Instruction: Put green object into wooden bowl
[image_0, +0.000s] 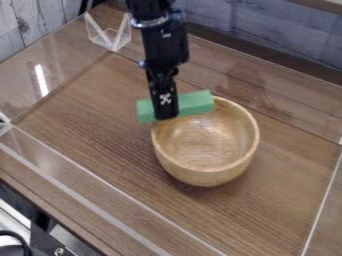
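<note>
A bright-green block, the green object (195, 102), hangs just over the back-left rim of the wooden bowl (209, 170), a round light-tan bowl with an empty hollow. My black gripper (164, 108) points steeply down from above and is shut on the block's middle, so the block's ends stick out on both sides of the fingers. The block's right end reaches over the bowl's rim; its left end is outside the bowl.
The bowl stands on a dark wooden tabletop (94, 120) fenced by low clear plastic walls (80, 165). A clear plastic stand (104, 35) sits at the back left, behind the arm.
</note>
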